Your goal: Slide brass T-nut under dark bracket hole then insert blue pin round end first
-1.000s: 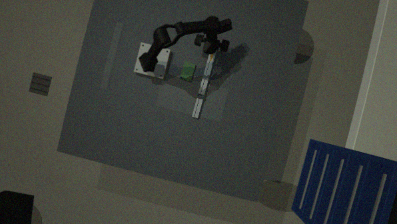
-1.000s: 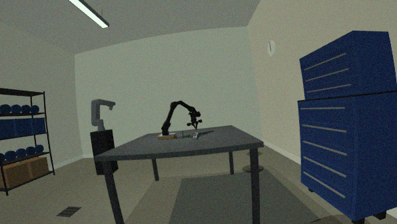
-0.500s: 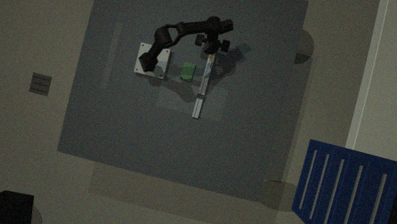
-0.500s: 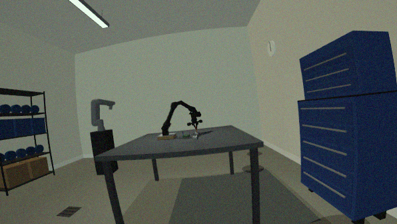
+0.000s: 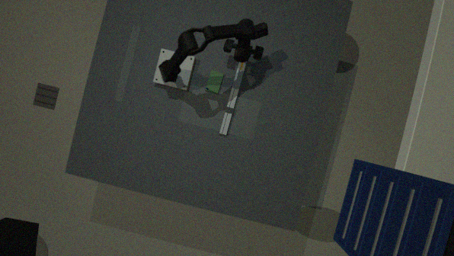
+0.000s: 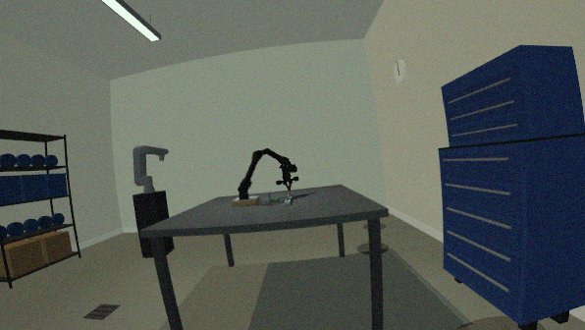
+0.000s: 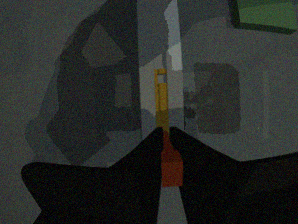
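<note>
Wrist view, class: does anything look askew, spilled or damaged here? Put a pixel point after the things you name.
Nothing plainly stands out. The gripper (image 5: 243,60) (image 6: 289,183) (image 7: 165,132) grips the orange handle (image 7: 172,172) above the aluminum rail (image 5: 225,126) (image 7: 148,90); no spill or breakage shows, though dimness hides whether the brass nut (image 7: 162,97) lies flat.

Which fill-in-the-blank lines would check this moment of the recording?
The gripper is shut on the ____ handle.
The tray is coloured ____.
The bracket sits on the ____.
The drawer cabinet is coloured ____.

Missing words: orange; green; rail; blue.
</note>
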`<state>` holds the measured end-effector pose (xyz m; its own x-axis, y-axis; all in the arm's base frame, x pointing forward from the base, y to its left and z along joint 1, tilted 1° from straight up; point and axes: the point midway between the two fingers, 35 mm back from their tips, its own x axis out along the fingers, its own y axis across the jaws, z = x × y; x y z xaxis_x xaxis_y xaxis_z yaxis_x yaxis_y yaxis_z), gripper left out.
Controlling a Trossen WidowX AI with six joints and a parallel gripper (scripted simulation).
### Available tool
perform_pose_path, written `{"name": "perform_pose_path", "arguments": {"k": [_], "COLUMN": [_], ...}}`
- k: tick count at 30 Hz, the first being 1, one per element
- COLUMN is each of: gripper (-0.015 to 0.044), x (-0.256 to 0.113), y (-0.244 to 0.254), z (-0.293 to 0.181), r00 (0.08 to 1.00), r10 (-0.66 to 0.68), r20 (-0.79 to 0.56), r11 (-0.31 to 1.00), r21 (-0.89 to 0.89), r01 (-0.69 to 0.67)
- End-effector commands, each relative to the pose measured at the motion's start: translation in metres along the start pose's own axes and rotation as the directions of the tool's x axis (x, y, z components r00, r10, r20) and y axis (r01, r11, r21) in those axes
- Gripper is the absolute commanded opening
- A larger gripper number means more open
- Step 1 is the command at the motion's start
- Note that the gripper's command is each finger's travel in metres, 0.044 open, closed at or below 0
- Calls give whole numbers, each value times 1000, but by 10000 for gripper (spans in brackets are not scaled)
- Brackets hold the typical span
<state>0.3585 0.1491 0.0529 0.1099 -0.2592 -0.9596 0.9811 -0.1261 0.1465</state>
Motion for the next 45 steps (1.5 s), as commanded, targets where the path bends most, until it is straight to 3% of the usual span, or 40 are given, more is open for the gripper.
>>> {"name": "perform_pose_path", "arguments": {"k": [1, 45], "gripper": [-150, -150], "x": [-1, 1], "y": [1, 5], "z": [0, 4], "r00": [1000, 998], "r10": [-7, -68], "r20": [-3, -1], "r11": [1000, 998], "r21": [-4, -18], "r01": [7, 68]}}
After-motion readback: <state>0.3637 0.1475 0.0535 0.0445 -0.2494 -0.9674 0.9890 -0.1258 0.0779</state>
